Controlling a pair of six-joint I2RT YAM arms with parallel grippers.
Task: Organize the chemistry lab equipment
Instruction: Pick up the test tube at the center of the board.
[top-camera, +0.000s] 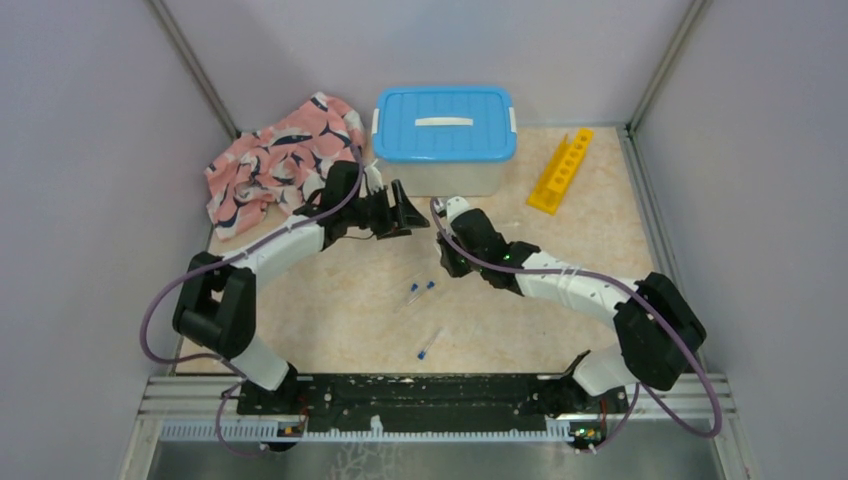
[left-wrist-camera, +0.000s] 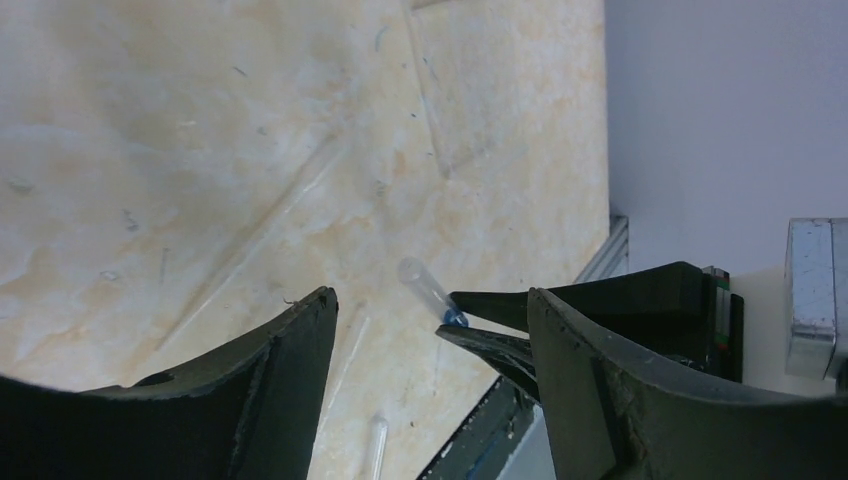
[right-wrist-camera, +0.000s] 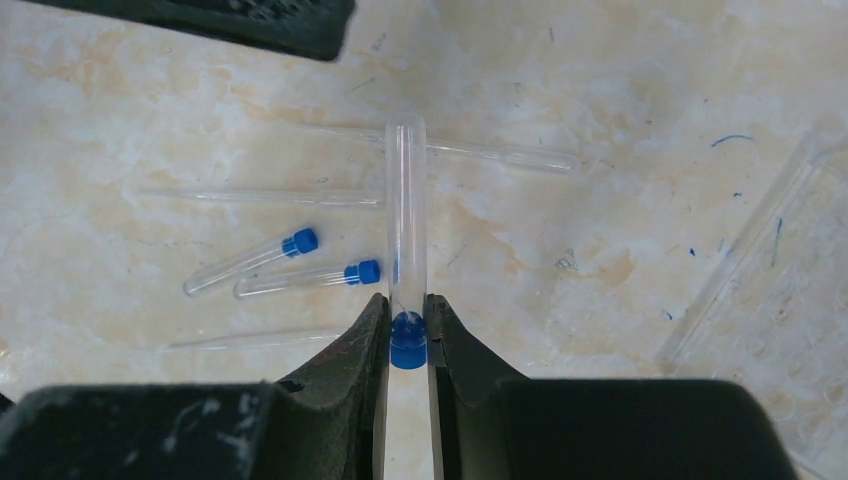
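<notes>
**Top external.** Arms: the left gripper (top-camera: 405, 212) and right gripper (top-camera: 442, 215) have their tips nearly meeting above the table (top-camera: 330, 320), just in front of the white bin with blue lid (top-camera: 445, 135).
Store: the yellow holed rack (top-camera: 560, 172) lies at the far right, well apart from both grippers and near the right wall.
Stock: three loose blue-capped tubes (top-camera: 414, 291) lie on the table nearer the bases.
Other: the pink whale-patterned cloth (top-camera: 275, 165) sits in the far left corner.
Room: there is open tabletop between the grippers and the rack, but the bin's corner stands beside that path.

**Left wrist.** The left jaws are wide apart and hold nothing. The held tube (left-wrist-camera: 423, 284) appears between them, pinched at its blue cap by the right gripper's tips. The step is judged to be either a hand-over or a carry to the rack; which one cannot be told. For a hand-over, the left fingers should close on the clear body before the right lets go.

**Right wrist.** The right jaws are clamped on the held tube's cap, and the tube juts straight ahead unsupported. The hold is short, so the tube may pivot and should be moved slowly. Below lie clear uncapped tubes (right-wrist-camera: 470, 152), faint against the table, which any descent should avoid.
</notes>
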